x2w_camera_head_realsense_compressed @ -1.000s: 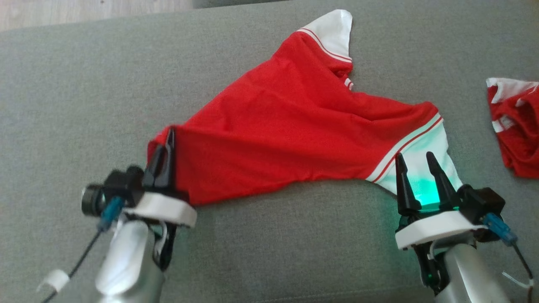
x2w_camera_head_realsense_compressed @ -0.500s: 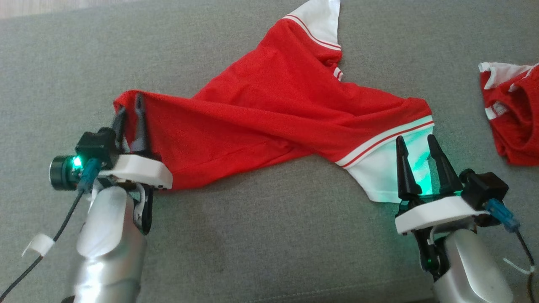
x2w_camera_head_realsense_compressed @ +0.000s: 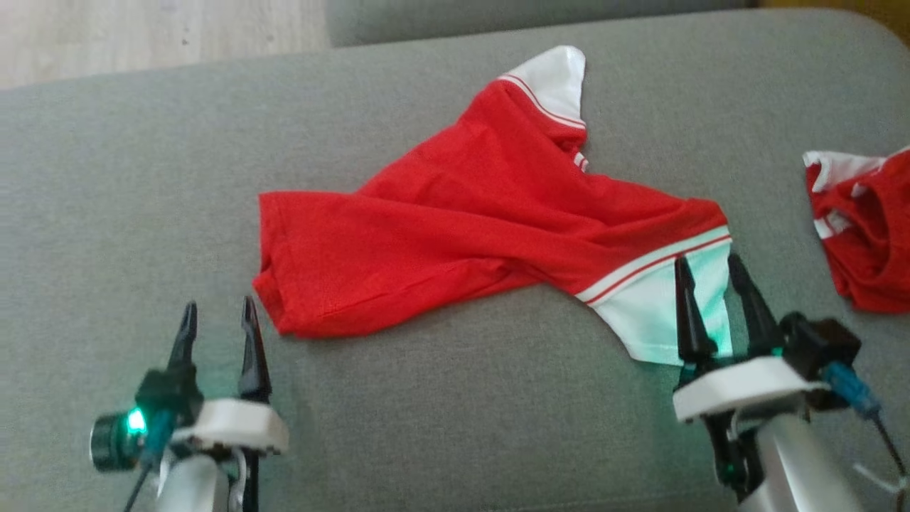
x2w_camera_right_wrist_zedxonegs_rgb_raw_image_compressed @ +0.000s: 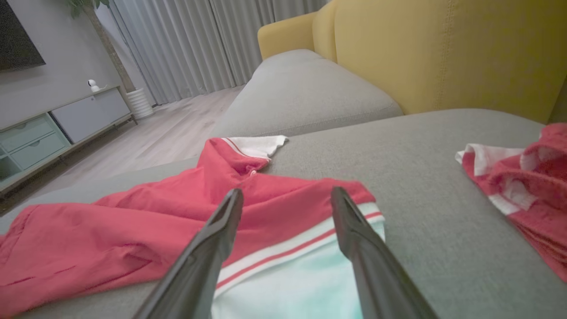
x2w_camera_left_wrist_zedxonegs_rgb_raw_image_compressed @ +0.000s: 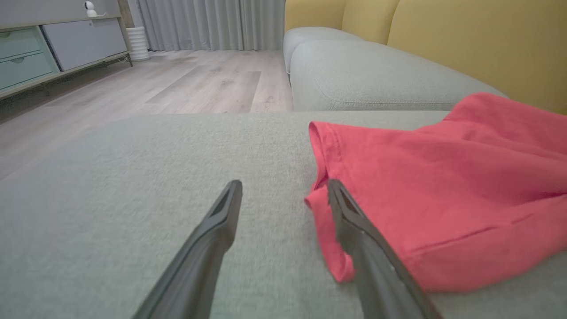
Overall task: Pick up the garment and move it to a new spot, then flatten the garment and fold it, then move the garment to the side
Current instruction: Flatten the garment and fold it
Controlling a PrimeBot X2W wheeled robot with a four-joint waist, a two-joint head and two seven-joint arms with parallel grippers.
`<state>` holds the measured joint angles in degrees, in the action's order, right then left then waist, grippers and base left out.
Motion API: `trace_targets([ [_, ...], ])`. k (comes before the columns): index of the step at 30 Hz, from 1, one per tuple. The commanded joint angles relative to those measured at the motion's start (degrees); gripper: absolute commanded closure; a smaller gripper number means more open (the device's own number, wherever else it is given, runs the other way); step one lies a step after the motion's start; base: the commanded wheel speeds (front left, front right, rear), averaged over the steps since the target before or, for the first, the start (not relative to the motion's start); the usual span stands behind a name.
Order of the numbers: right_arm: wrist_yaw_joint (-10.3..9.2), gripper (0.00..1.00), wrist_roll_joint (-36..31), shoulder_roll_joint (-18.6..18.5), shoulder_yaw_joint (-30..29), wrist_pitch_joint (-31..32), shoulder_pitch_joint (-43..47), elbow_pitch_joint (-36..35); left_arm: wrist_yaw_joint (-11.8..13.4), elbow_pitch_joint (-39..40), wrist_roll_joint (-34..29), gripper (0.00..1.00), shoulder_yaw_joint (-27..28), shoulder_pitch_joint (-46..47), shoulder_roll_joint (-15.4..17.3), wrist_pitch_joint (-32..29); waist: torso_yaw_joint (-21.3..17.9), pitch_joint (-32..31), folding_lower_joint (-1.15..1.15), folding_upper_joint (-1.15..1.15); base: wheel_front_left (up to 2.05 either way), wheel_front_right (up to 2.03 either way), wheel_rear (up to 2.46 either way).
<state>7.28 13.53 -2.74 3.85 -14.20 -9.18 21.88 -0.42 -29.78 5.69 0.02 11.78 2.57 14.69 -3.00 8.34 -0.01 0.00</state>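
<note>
The left claw (x2w_camera_head_realsense_compressed: 218,304) is letting go of the shirt (x2w_camera_head_realsense_compressed: 441,235), wide open and empty beside it. The right claw (x2w_camera_head_realsense_compressed: 707,259) is hovering open over it. Flattening is coming next.

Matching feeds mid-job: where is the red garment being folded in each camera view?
Head view: red garment at centre.
Left wrist view: garment on the right side.
Right wrist view: garment across lower left and centre.
Shared landmark: the grey sofa cushion beneath it.
</note>
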Motion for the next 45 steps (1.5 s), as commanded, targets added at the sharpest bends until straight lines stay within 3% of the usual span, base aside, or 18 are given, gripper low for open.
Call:
trace_targets([
  [1, 0.21, 0.00, -0.25, -0.14, 1.46, -0.80, 0.22, -1.31, 0.24, 2.98, 0.70, 0.00, 1.18, -0.47, 0.41, 0.31, 1.15, -1.83, 0.01, 0.00, 0.00, 0.00, 0.00],
  [10, 0.21, 0.00, 0.68, -0.14, 0.35, -0.80, 3.85, 0.39, 1.00, 7.43, 4.64, 0.00, -3.44, -8.73, 0.33, 0.31, 1.47, -5.96, 0.01, 0.00, 0.00, 0.00, 0.00],
  [25, 0.21, 0.00, 0.60, -0.14, -0.73, -0.80, 4.91, 1.10, 1.55, 7.86, 4.68, 0.00, -4.94, -10.25, 0.32, 0.31, 0.97, -7.09, 0.01, 0.00, 0.00, 0.00, 0.00],
  [36, 0.21, 0.00, -2.92, -0.14, -9.01, -0.80, -0.64, 15.53, 1.27, 7.22, 4.91, 0.00, -7.87, -8.86, 0.32, 0.31, 2.92, -3.70, 0.01, 0.00, 0.00, 0.00, 0.00],
  [45, 0.21, 0.00, -5.26, -0.14, -10.40, -0.80, -4.74, 28.15, 1.15, 6.79, 4.55, 0.00, -8.31, -7.68, 0.31, 0.31, 3.92, -2.11, 0.01, 0.00, 0.00, 0.00, 0.00],
])
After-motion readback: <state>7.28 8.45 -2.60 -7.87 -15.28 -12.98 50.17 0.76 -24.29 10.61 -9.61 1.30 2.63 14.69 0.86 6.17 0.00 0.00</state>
